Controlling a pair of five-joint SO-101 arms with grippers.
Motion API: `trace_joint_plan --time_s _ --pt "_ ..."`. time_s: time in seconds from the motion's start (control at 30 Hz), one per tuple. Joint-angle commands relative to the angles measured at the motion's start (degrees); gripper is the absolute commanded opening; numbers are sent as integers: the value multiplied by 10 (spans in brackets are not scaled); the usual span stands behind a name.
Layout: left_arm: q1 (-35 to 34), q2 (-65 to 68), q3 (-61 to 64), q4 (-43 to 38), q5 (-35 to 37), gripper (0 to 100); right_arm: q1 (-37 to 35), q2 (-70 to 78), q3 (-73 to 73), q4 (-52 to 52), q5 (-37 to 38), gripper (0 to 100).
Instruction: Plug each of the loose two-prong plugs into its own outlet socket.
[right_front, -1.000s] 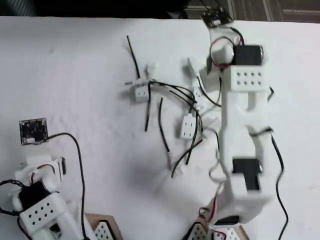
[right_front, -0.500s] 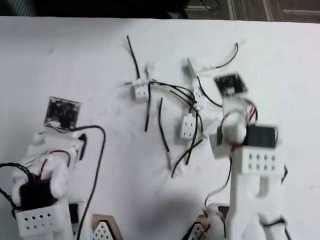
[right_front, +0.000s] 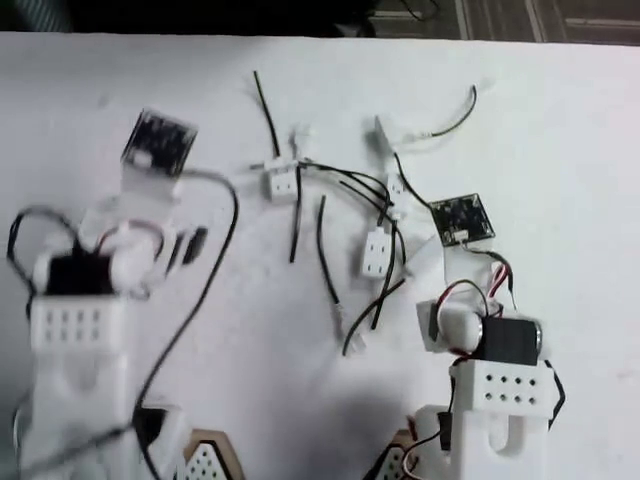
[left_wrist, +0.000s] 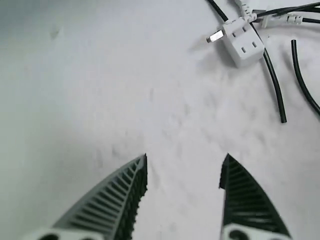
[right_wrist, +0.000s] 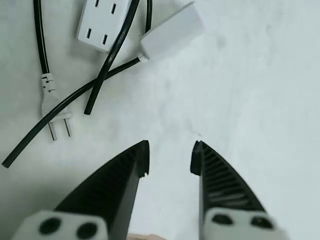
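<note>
Near the table's middle lies a white outlet block (right_front: 377, 253) (right_wrist: 102, 20) with black cables across it. A second outlet block (right_front: 283, 182) (left_wrist: 243, 42) sits farther back on the left, a metal prong sticking out of its side. A loose white two-prong plug (right_wrist: 55, 117) (right_front: 345, 325) on a black cable lies on the cloth nearer the front. My left gripper (left_wrist: 184, 167) (right_front: 185, 245) is open over bare cloth, short of the second block. My right gripper (right_wrist: 170, 152) is open and holds nothing, a little short of the plug and the middle block.
A white cloth (right_front: 120, 90) covers the table. Several black cables (right_front: 325, 250) tangle between the blocks. A white adapter (right_front: 395, 130) with a cable lies at the back, and a white box-shaped piece (right_wrist: 172, 27) beside the middle block. Perforated parts (right_front: 205, 460) sit at the front edge.
The left arm has swung out from the front left corner toward the outlets. The right arm has pulled back from the far side toward the front edge.
</note>
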Motion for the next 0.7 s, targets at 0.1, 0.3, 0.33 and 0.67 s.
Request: trace_joint_plan --time_s 0.1,0.3,0.33,0.67 --pt "35 204 -198 -4 84 325 7 -8 14 -28 -4 137" --pt "68 377 -336 -4 96 343 27 -7 53 -59 -4 137" --pt "72 407 -358 -4 98 343 29 -7 56 -62 -4 137" --pt "101 662 -565 1 136 344 28 -7 62 -62 -4 137"
